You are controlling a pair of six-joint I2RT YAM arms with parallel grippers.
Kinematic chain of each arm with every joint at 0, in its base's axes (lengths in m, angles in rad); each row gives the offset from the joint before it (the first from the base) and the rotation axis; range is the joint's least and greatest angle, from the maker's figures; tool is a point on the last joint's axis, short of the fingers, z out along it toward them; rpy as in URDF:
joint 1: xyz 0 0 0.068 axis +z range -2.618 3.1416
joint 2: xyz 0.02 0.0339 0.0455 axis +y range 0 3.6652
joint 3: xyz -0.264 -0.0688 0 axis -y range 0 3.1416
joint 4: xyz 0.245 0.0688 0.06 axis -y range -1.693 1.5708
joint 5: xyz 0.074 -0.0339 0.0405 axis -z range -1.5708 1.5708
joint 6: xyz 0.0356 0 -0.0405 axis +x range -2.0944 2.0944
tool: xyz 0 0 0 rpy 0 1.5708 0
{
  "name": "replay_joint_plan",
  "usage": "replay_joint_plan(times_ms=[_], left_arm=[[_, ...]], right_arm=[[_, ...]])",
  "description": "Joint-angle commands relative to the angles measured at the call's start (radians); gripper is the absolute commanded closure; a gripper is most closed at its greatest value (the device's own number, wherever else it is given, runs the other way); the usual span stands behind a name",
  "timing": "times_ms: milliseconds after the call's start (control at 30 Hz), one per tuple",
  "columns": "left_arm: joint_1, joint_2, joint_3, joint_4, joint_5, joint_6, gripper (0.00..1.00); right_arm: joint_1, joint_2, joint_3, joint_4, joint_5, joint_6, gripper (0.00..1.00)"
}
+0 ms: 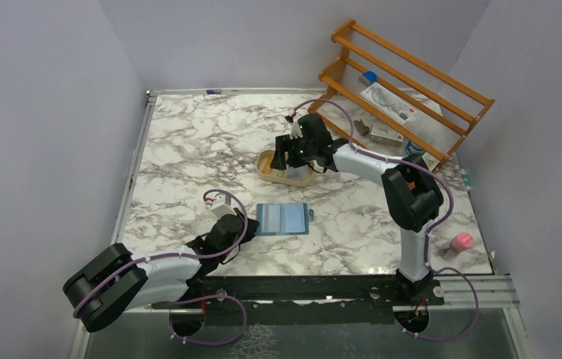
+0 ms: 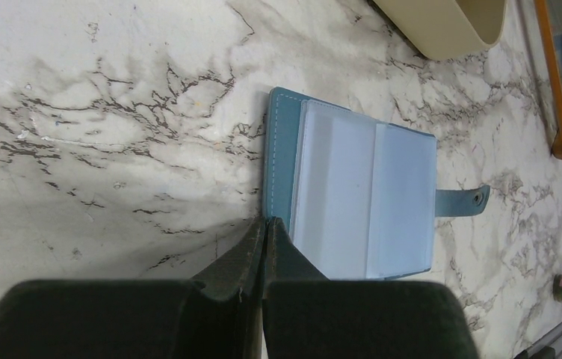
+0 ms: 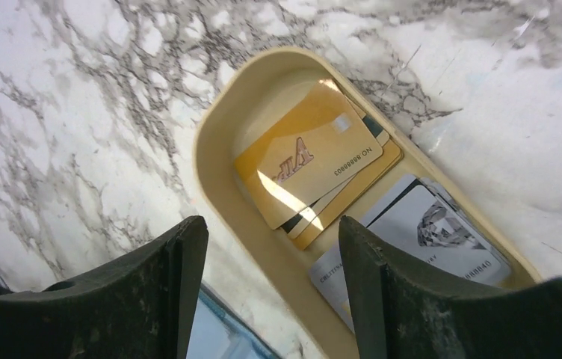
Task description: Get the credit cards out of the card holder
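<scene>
The teal card holder (image 1: 283, 218) lies open flat on the marble table, its pale blue pockets (image 2: 360, 202) facing up and its snap tab (image 2: 463, 200) pointing away from my left gripper. My left gripper (image 2: 267, 221) is shut, its tips at the holder's left edge with nothing seen between them. Gold credit cards (image 3: 308, 161) and a pale grey credit card (image 3: 420, 232) lie in the tan oval dish (image 3: 218, 149). Just above the dish's near rim, my right gripper (image 3: 272, 221) hangs open and holds nothing. A corner of the holder (image 3: 218, 336) shows below it.
A wooden rack (image 1: 405, 82) leans at the back right with small boxes and papers on it. A pink-capped object (image 1: 461, 241) lies near the right arm's base. The dish (image 1: 267, 168) sits just beyond the holder.
</scene>
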Motion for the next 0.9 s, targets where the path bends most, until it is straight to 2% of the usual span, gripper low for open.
replay_joint_plan(times_ms=[0, 100, 200, 267, 433, 633, 867], left_arm=[[0.0, -0.045, 0.022, -0.05, 0.022, 0.047, 1.0], [-0.001, -0.092, 0.048, -0.104, 0.01, 0.067, 1.0], [-0.003, -0.125, 0.081, -0.175, -0.012, 0.084, 1.0], [-0.002, -0.138, 0.094, -0.206, -0.027, 0.089, 1.0], [-0.002, -0.142, 0.11, -0.236, -0.033, 0.099, 1.0], [-0.002, -0.132, 0.096, -0.225, -0.032, 0.084, 1.0], [-0.002, -0.151, 0.086, -0.232, -0.036, 0.08, 1.0]], right_arm=[[-0.009, -0.146, 0.021, -0.039, 0.093, -0.049, 0.3], [-0.002, -0.239, -0.038, -0.041, 0.093, -0.028, 0.29], [0.084, -0.311, -0.13, -0.034, 0.168, -0.036, 0.26], [0.158, -0.301, -0.159, -0.074, 0.211, -0.022, 0.26], [0.263, -0.253, -0.265, -0.037, 0.282, 0.058, 0.26], [0.389, -0.181, -0.225, -0.09, 0.402, 0.108, 0.26], [0.428, -0.137, -0.193, -0.131, 0.465, 0.117, 0.26]])
